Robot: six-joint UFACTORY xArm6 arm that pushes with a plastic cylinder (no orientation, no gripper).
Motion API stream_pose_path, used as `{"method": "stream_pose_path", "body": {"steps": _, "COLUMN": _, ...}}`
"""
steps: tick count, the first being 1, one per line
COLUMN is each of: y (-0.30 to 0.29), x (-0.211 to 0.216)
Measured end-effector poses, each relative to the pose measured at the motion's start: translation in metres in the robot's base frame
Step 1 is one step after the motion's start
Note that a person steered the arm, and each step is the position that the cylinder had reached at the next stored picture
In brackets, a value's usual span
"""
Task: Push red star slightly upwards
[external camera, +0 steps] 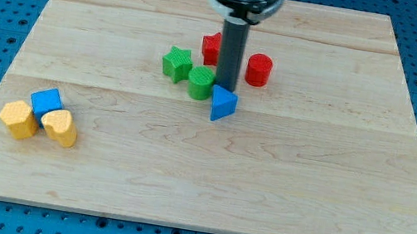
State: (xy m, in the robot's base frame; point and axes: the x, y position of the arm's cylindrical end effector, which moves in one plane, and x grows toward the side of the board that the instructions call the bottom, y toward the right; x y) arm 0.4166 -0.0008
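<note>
The red star (pixel 211 48) lies near the board's middle top, partly hidden behind my rod. My tip (pixel 224 87) rests just below and right of it, between the green cylinder (pixel 201 82) and the blue triangle (pixel 223 103). A red cylinder (pixel 259 70) stands to the right of the rod. A green star (pixel 176 64) lies left of the green cylinder.
At the view's lower left a blue cube (pixel 47 101) touches two yellow blocks, one a hexagon (pixel 18 120) and one a heart shape (pixel 61 127). The wooden board (pixel 265 185) lies on a blue pegboard.
</note>
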Motion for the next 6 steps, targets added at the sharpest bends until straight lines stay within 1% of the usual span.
{"method": "stream_pose_path", "body": {"steps": 1, "y": -0.029, "x": 0.015}}
{"method": "stream_pose_path", "body": {"steps": 2, "y": -0.036, "x": 0.002}}
{"method": "stream_pose_path", "body": {"steps": 4, "y": 0.006, "x": -0.061}}
{"method": "stream_pose_path", "body": {"steps": 5, "y": -0.023, "x": -0.070}}
{"method": "stream_pose_path", "body": {"steps": 6, "y": -0.049, "x": -0.068}}
